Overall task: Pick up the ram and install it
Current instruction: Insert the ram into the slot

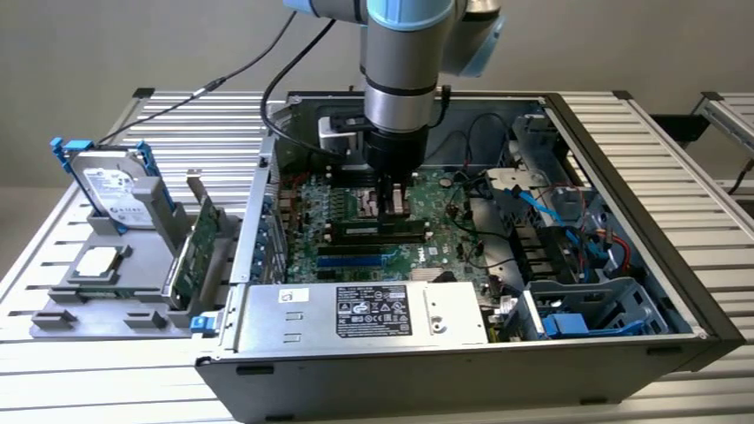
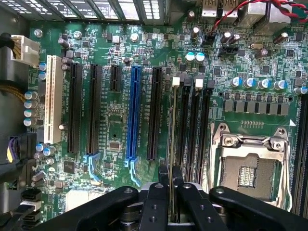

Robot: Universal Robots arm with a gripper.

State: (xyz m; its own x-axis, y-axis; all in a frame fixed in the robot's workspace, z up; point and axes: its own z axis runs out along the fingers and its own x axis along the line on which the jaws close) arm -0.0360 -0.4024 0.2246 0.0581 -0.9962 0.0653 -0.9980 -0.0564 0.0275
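your gripper [image 2: 170,171] hangs low over the motherboard [image 2: 113,103], its jaws closed narrow on the ram [image 2: 172,130]. you see the ram edge-on, a thin strip running straight out from between the fingers [image 2: 163,182]. it lies along the black memory slots [image 2: 195,125], just beside the nearest one; you can't tell if it touches. the blue slot [image 2: 133,115] sits to one side of the jaws, the processor socket [image 2: 248,168] to the other.

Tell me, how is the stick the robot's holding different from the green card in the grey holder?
The ram is narrow and clamped in the gripper over the motherboard. The green card is wider and stands free in the grey holder outside the case. Both stand on edge.
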